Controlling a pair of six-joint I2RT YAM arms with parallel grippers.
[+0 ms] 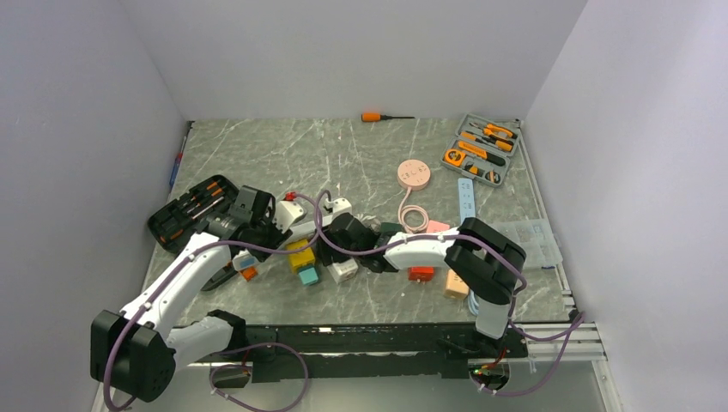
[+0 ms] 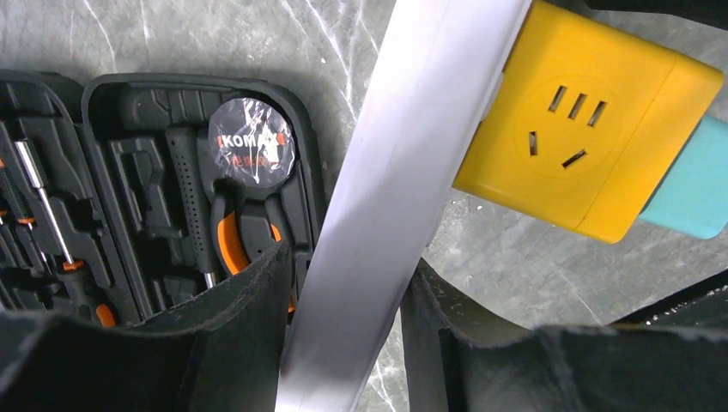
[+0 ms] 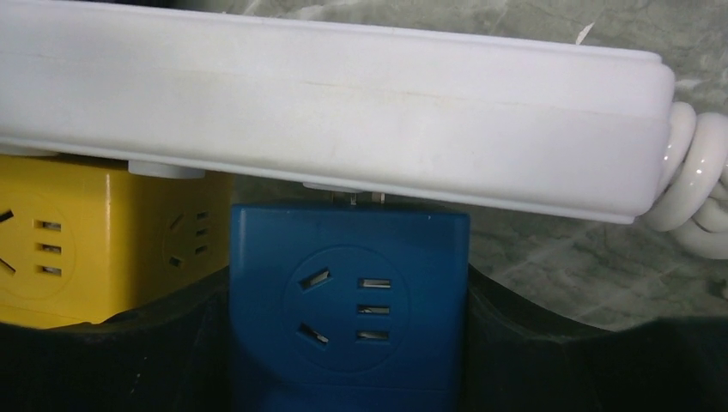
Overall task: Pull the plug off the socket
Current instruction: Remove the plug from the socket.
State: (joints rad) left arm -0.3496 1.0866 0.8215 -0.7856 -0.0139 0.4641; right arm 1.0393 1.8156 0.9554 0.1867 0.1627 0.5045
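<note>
The socket is a long white power strip (image 3: 343,112) (image 2: 412,172) (image 1: 311,225) lying across the table. A blue plug cube (image 3: 348,309) sits against its side, with a short length of bare metal prongs (image 3: 365,199) showing between them. My right gripper (image 3: 348,343) (image 1: 345,236) is shut on that blue cube, one finger on each side. My left gripper (image 2: 343,343) (image 1: 273,230) straddles the strip further along, both fingers against it. Beside the blue cube, a yellow plug cube (image 3: 94,240) (image 2: 584,137) is seated on the strip.
A teal cube (image 2: 695,189) adjoins the yellow one. An open black tool case (image 2: 154,197) (image 1: 191,210) lies left of my left gripper. The strip's coiled white cable (image 3: 695,180) is at its end. A pink cabled disc (image 1: 413,174) and grey tool tray (image 1: 485,148) lie behind.
</note>
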